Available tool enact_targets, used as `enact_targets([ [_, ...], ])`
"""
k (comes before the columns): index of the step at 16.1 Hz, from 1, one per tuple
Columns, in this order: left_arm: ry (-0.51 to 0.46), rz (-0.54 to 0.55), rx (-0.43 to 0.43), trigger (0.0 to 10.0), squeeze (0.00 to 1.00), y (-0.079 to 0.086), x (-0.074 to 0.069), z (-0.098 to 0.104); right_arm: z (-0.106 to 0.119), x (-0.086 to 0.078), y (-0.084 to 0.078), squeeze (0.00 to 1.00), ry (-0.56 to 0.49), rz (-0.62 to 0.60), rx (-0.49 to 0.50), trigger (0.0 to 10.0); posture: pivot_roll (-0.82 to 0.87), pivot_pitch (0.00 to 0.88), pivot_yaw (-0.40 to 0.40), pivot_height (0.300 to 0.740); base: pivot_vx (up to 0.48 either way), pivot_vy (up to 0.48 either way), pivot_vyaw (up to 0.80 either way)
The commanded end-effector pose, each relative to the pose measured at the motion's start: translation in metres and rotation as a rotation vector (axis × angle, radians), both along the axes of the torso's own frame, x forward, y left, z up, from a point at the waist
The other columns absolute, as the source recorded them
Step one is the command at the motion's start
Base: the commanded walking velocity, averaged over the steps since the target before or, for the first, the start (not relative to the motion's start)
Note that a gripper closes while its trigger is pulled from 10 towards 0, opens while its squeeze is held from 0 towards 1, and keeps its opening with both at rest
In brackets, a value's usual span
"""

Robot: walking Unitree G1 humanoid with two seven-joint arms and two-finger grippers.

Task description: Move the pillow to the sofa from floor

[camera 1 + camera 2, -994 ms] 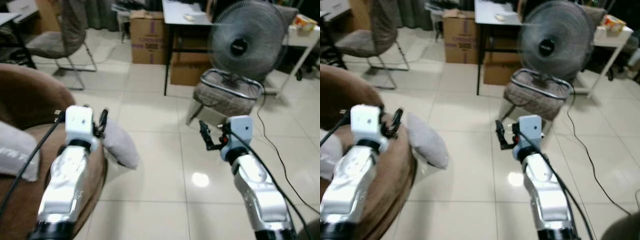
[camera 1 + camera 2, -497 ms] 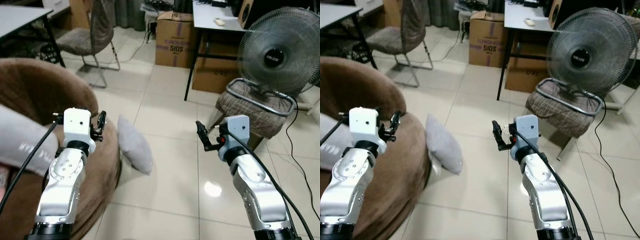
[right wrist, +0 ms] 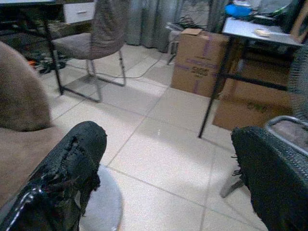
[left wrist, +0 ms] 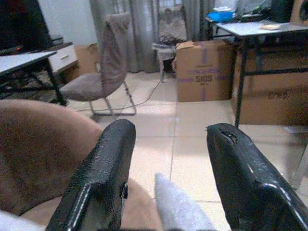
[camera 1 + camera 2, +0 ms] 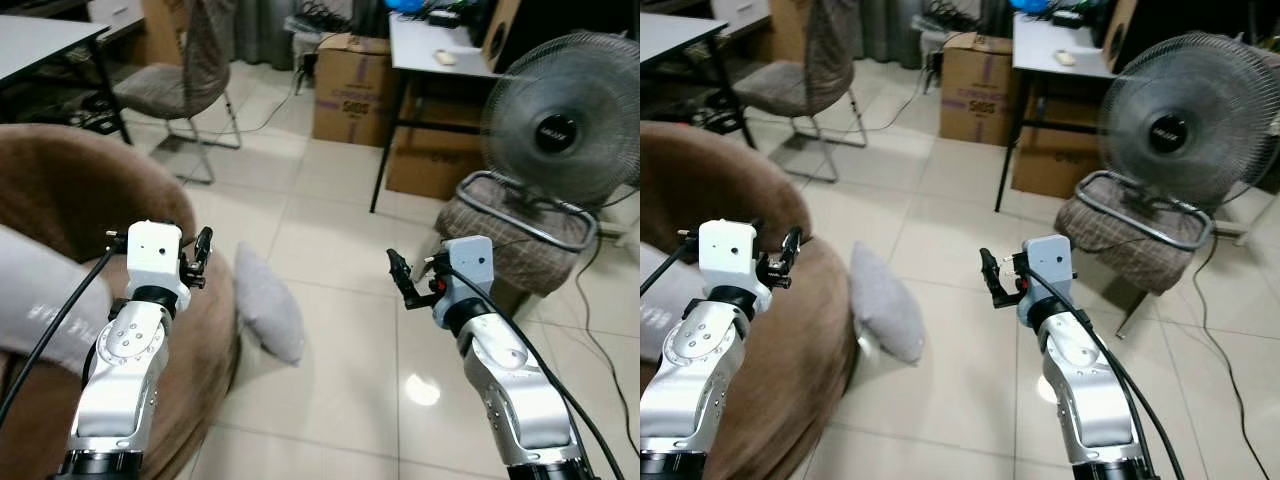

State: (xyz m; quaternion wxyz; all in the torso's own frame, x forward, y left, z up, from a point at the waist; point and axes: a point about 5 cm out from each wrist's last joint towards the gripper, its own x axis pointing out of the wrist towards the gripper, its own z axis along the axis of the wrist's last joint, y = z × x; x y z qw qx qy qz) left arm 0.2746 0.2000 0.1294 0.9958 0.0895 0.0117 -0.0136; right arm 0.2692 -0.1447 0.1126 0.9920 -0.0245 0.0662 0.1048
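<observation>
Left eye view has shifted slightly since half a second ago, the fan and box sitting a little lower; both arms hold much the same raised pose. The grey pillow lies on the tiled floor, lower centre-left of the frame, leaning against the brown sofa. The left hand hovers over the sofa edge, fingers spread and empty. The right hand hangs mid-frame, also open and empty. A padded stool stands under the fan. Left wrist view looks down on the pillow's tip between its fingers.
</observation>
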Motion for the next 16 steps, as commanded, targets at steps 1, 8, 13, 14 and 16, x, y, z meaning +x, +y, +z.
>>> enact_targets([
  [1, -0.003, -0.039, -0.001, 10.0, 0.22, -0.0099, 0.0016, 0.0011, 0.0004, -0.0012, -0.0098, 0.00, 0.003, -0.030, -0.014, 10.0, 0.00, 0.000, -0.019, 0.740, 0.360, 0.000, 0.00],
  [8, -0.004, -0.049, -0.004, 10.0, 0.22, -0.0115, 0.0021, 0.0017, -0.0003, -0.0005, -0.0094, 0.00, 0.007, -0.028, -0.015, 10.0, 0.01, 0.000, -0.023, 0.740, 0.365, 0.000, 0.00],
  [13, -0.003, -0.045, -0.004, 10.0, 0.22, -0.0100, 0.0025, 0.0021, -0.0002, 0.0005, -0.0088, 0.00, 0.009, -0.031, -0.007, 10.0, 0.01, 0.000, -0.025, 0.740, 0.369, 0.000, 0.00],
  [14, -0.003, -0.045, -0.003, 10.0, 0.22, -0.0104, 0.0027, 0.0019, 0.0000, 0.0007, -0.0096, 0.00, 0.009, -0.032, -0.007, 10.0, 0.01, 0.000, -0.024, 0.740, 0.371, 0.000, 0.00],
  [16, -0.002, -0.047, -0.002, 10.0, 0.22, -0.0112, 0.0030, 0.0020, -0.0003, 0.0003, -0.0105, 0.00, 0.010, -0.035, -0.007, 10.0, 0.01, 0.000, -0.025, 0.740, 0.369, 0.000, 0.00],
])
